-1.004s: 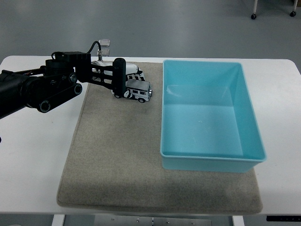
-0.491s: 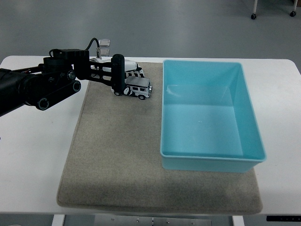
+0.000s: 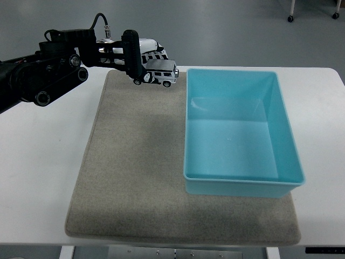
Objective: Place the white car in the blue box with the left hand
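- Above the mat's (image 3: 135, 178) far edge — left hand (image 3: 121, 51) clamped on white car (image 3: 156, 72), held aloft.
- Grasp and lift done; carry right and release into blue box (image 3: 240, 181) left — box holds nothing yet.

mat (image 3: 135, 178) is lying on the table (image 3: 38, 178) | box (image 3: 240, 183) is sitting on the mat's right side | car (image 3: 156, 73) is hanging in the left hand (image 3: 121, 51), over the mat's far edge, left of the box
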Robot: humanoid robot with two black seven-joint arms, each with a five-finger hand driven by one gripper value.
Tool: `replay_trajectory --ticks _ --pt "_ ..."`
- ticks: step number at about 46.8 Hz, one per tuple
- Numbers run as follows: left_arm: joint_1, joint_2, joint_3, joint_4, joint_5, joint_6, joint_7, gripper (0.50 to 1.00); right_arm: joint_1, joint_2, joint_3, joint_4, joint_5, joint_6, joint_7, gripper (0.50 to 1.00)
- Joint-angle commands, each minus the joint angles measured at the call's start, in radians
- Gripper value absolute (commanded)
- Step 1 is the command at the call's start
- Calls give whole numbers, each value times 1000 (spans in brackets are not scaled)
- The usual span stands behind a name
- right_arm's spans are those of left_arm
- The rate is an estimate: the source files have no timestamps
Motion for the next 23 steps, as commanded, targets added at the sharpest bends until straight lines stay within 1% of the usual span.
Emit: replay_trajectory --ticks 1,7,12,23 --pt "-18 0 -3 -1 1 -2 0 500 1 0 0 0 0 0 0 936" --pt "-37 0 -9 -4 -1 0 0 500 -1 0 0 0 0 0 0 936" --pt "-47 0 -21 -32 -1 3 0 500 1 0 0 0 0 0 -1 936" --pt "-53 0 -24 -145 -7 10 0 500 1 0 0 0 0 0 0 936"
